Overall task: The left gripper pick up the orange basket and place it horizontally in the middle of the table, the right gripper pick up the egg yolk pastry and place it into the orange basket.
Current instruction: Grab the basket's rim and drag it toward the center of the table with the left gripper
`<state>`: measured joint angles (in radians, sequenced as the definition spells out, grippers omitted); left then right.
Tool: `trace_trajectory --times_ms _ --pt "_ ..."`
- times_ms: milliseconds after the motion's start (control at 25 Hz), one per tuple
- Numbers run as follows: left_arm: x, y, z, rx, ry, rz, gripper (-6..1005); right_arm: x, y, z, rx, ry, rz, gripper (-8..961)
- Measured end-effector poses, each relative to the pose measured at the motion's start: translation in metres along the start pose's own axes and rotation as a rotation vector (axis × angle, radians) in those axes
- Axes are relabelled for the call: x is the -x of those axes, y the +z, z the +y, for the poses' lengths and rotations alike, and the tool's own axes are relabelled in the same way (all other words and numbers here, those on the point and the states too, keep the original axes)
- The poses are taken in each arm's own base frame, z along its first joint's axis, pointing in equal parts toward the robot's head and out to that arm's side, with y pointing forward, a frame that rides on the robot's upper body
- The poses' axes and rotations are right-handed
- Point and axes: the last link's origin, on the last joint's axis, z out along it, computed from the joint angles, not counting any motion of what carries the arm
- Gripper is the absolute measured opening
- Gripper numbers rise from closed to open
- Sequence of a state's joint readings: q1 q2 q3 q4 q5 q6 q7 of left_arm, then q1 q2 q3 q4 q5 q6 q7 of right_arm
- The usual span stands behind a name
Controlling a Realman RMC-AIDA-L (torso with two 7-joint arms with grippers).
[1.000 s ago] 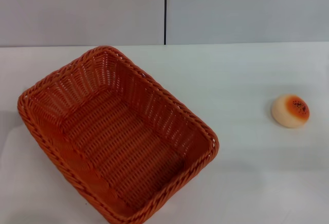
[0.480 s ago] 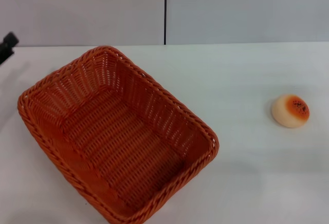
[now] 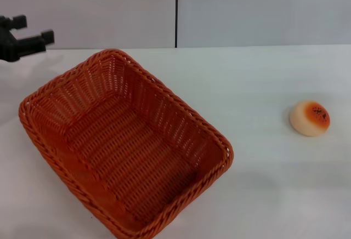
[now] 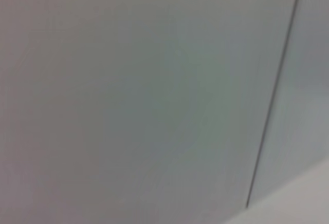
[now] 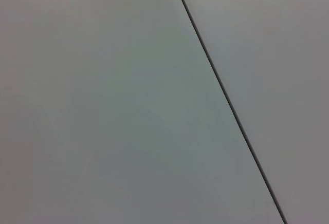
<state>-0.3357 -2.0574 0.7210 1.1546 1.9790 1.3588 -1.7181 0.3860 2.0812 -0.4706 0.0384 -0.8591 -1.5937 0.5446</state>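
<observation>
The orange basket [image 3: 123, 146] lies on the white table [image 3: 258, 85] at the left, turned at a slant, and nothing is inside it. The egg yolk pastry [image 3: 310, 118] sits alone on the table at the right. My left gripper [image 3: 34, 29] has come in at the far left edge of the head view, above and behind the basket's far left corner and apart from it. Its black fingers [image 3: 46, 36] stand spread, open, with nothing between them. The right gripper is out of view.
A grey wall [image 3: 247, 9] with a dark vertical seam [image 3: 176, 11] rises behind the table's far edge. Both wrist views show this wall and seam, the left one also a bit of the white table. Bare tabletop lies between the basket and the pastry.
My left gripper has come into the head view from the left edge and moved right and upward toward the basket's far corner. The basket and the pastry have not moved.
</observation>
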Motion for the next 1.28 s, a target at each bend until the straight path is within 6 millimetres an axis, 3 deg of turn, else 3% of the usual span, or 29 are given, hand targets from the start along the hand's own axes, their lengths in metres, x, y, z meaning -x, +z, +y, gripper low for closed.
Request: trace_trajectory --times_ms 200,440,840,1000,1280 --pt "-0.027 0.012 0.004 -0.005 0.106 -0.161 811 0.000 0.000 0.000 0.001 0.000 -0.003 465" --pt "-0.045 0.018 0.012 0.034 0.178 -0.309 810 0.000 0.000 0.000 0.002 0.001 -0.003 465" --pt "-0.042 0.031 0.025 0.082 0.241 -0.447 809 0.000 0.004 0.001 0.003 0.000 0.002 464" --pt "-0.029 0.039 0.029 0.106 0.245 -0.503 806 0.000 0.006 0.001 0.005 -0.001 -0.001 464" --pt "-0.022 0.047 0.033 0.113 0.263 -0.531 801 0.000 0.006 0.001 0.006 -0.001 -0.002 465"
